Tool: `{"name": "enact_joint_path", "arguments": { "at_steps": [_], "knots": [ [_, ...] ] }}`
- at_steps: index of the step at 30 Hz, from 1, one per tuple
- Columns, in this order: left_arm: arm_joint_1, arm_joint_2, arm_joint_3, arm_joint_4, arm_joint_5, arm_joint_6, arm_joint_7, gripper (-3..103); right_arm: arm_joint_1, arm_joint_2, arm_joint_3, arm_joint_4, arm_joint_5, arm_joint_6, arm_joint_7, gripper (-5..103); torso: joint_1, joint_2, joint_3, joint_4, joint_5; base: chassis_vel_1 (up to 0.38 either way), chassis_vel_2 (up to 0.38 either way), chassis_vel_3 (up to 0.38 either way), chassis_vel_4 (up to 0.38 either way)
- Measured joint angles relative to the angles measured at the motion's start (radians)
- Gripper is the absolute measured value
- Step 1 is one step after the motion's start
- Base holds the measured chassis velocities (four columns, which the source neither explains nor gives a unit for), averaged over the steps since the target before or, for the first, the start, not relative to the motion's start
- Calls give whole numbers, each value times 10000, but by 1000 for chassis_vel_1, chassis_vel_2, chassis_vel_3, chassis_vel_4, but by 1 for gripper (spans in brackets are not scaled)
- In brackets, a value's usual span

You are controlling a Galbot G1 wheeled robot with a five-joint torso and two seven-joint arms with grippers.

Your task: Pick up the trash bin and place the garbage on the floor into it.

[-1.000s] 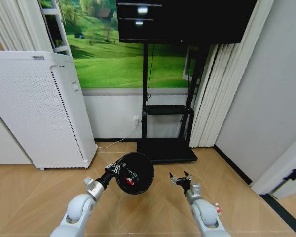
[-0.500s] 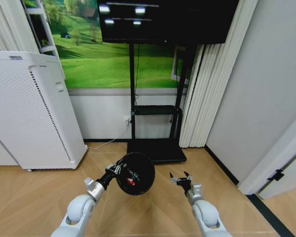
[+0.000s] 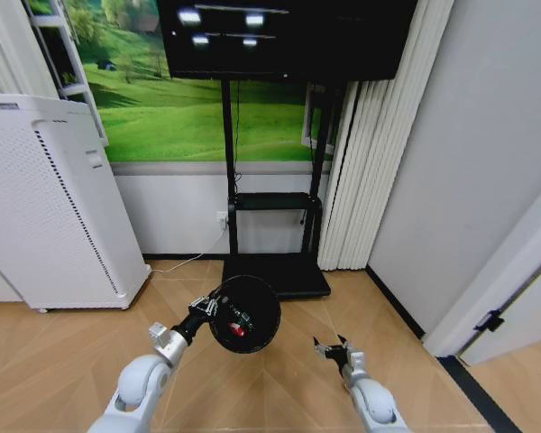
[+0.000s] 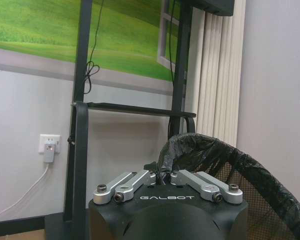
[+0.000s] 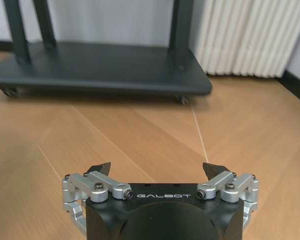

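Head view: the left end effector [image 3: 209,308] is clamped on the rim of the trash bin [image 3: 244,314], which it holds off the wooden floor [image 3: 63,361] with the mouth tipped towards the camera. A small red piece [image 3: 238,330] and some pale bits lie inside. So the bin is picked up and at least part of the garbage looks to be in it; not all three pieces are there, as one still lies on the floor, mostly hidden beneath the right arm. The right end effector [image 3: 335,348] hangs low over the floor, spread wide and empty. Behind stand a TV stand [image 3: 272,271] and a white perforated cabinet [image 3: 54,207]

Left wrist view: the left end effector [image 4: 163,176] has its fingers drawn together on the bin's rim, over the black liner bag [image 4: 210,155] and mesh wall. "GALBOT" is printed on the body

Right wrist view: the right end effector [image 5: 156,168] is fully open, nothing between its tips, bare floor beneath; "GALBOT" again
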Motion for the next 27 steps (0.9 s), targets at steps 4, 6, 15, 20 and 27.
{"name": "enact_joint_path", "arguments": {
  "at_steps": [4,6,15,20,27],
  "knots": [
    [57,-28,-40,-16,0,-6,27,7,-61,-31,64,-295,30,-49,197,100,0,0,0,-2,5,0,0,0,0],
    [99,-48,-44,-72,0,-12,52,7,-192,-80,166,-370,85,-102,427,100,0,0,0,-3,3,0,0,0,0],
    [246,-64,-113,-221,-19,-28,95,7,-469,-133,447,-116,319,-714,765,100,0,0,-1,-3,3,0,0,0,0],
    [272,-71,-117,-243,-20,-35,99,7,-510,-134,462,-107,354,-807,766,100,0,0,-1,-3,3,0,0,0,0],
    [441,-28,-197,-378,-41,-46,133,7,-646,-73,519,-272,586,-1304,755,100,0,0,-1,-3,4,0,0,0,0]
  ]
}}
